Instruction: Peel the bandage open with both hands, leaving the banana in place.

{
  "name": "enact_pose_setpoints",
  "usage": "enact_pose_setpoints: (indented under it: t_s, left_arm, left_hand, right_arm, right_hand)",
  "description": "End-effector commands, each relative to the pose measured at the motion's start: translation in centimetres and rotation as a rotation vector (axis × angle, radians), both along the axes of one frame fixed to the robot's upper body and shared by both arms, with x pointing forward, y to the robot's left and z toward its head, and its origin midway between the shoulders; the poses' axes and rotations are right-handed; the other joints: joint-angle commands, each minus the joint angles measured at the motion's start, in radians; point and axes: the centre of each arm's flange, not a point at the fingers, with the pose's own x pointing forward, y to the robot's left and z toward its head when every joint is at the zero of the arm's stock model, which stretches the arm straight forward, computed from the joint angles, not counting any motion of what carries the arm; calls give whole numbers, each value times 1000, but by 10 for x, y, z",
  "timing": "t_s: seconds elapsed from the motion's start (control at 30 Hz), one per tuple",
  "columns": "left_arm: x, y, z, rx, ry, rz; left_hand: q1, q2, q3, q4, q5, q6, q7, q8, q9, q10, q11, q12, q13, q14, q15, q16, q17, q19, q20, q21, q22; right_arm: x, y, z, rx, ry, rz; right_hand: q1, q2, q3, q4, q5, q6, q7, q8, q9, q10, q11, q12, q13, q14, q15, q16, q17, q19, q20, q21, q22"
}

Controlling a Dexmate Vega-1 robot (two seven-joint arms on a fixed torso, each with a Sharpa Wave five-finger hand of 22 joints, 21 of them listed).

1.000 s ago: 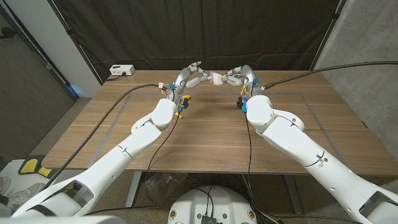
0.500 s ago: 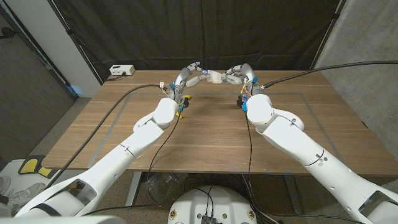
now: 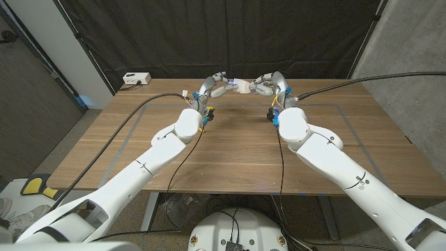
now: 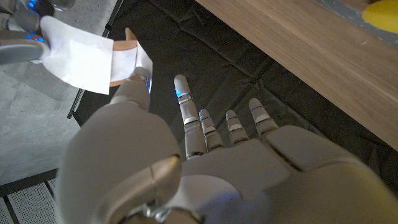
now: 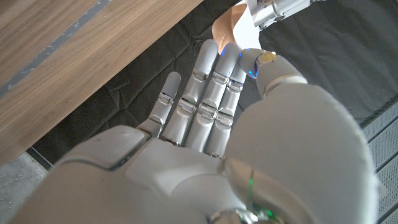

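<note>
**Both hands up at the far edge, bandage half-open between them**

The wooden table (image 3: 230,143) spread wide and brown under the head camera, with the black curtain (image 3: 209,35) hanging behind it. Both white arms reached out long from the near corners and met high near the far edge.

The left hand (image 3: 212,85) was raised there, and in its wrist view only its thumb was at a wrapper flap while the other fingers (image 4: 205,127) stood straight and apart. The right hand (image 3: 268,84) faced it, close by; the right wrist view showed its fingers laid together and reaching to the tan strip, so I judged it was grasping the other side, though the contact itself was hard to see.

And there was the bandage (image 3: 240,86), held in the air between the two hands, just short of the far table edge! The left wrist view showed white paper spread open with the tan pad (image 4: 121,59) peeking out behind.

A sliver of yellow, the banana (image 4: 382,11), lay on the table, well apart from the action.

By my reading, the peel was in progress. The next move called for drawing the hands apart evenly, keeping the right hand's pinch firm.
</note>
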Motion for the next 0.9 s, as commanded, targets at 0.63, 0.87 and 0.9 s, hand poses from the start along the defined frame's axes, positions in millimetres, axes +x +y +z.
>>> enact_pose_setpoints:
  t_s: [0.63,0.87,0.9]
  left_arm:
    - [0,-21,-1,-20,-6,-176]
    - [2,-29,4,44,25,-272]
    - [3,-30,4,52,33,-285]
  left_hand:
    - [9,57,10,11,5,-23,-90,-142,-68,40,-27,-9,-4,53,-40,-2,8,66,-15,40,-1]
    - [47,132,57,5,16,-15,-46,-191,-70,25,-24,-26,-4,34,-32,-13,10,49,-9,41,1]
    - [48,141,61,6,18,-12,-42,-195,-70,26,-23,-26,-4,31,-32,-14,11,46,-5,41,1]
  right_arm:
    - [-23,-3,-6,-9,-57,26]
    - [-28,-3,-6,-14,-74,24]
    - [-29,-3,-6,-16,-77,23]
  right_hand:
    - [-15,0,23,5,12,49,30,56,179,5,-6,-4,17,-1,-88,0,12,-8,-6,33,-5]
    - [-15,0,24,5,12,47,31,58,182,5,-7,-5,22,-4,-89,1,17,-11,-6,42,-8]
    - [-15,1,24,4,13,47,30,57,181,4,-6,-6,22,-5,-91,0,17,-10,-6,43,-8]
